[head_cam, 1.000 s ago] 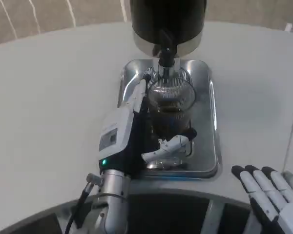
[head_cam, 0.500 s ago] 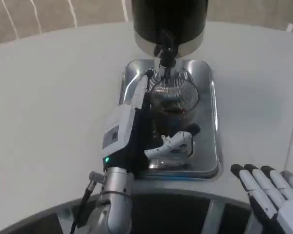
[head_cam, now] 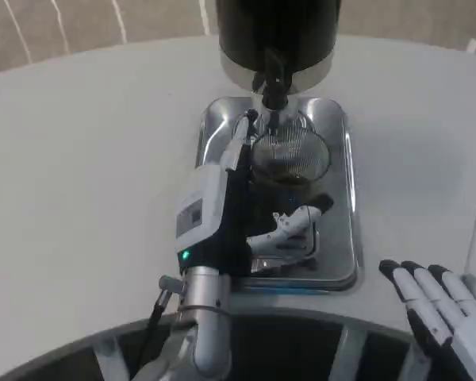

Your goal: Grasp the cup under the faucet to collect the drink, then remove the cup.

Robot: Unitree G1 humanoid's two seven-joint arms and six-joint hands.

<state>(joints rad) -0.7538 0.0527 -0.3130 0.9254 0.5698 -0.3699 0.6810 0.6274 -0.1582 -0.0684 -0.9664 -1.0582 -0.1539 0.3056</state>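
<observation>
The cup (head_cam: 288, 163), a clear ribbed glass holding dark liquid in its lower part, stands upright on the steel drip tray (head_cam: 343, 198), directly below the black faucet (head_cam: 273, 82) of the dark drink dispenser (head_cam: 276, 36) at the top of the head view. The left hand (head_cam: 246, 210) reaches in from the near side with its white back turned to the left; its fingers (head_cam: 239, 143) run up along the left wall of the cup, and a white-and-black thumb (head_cam: 295, 221) crosses in front of the cup's near side over the tray. The fingers appear nearly straight, not yet closed around the cup, though the contact on the far side is hidden by the glass and the hand itself. A small green light shows on the left wrist housing, just above the silver left forearm (head_cam: 200, 317). The right hand (head_cam: 440, 305) lies at the lower right corner, palm down on the white table (head_cam: 87, 159), well apart from the tray, its fingers straight, slightly spread and holding nothing. The tray sits flat on the table with its near edge close to the table's rim.
</observation>
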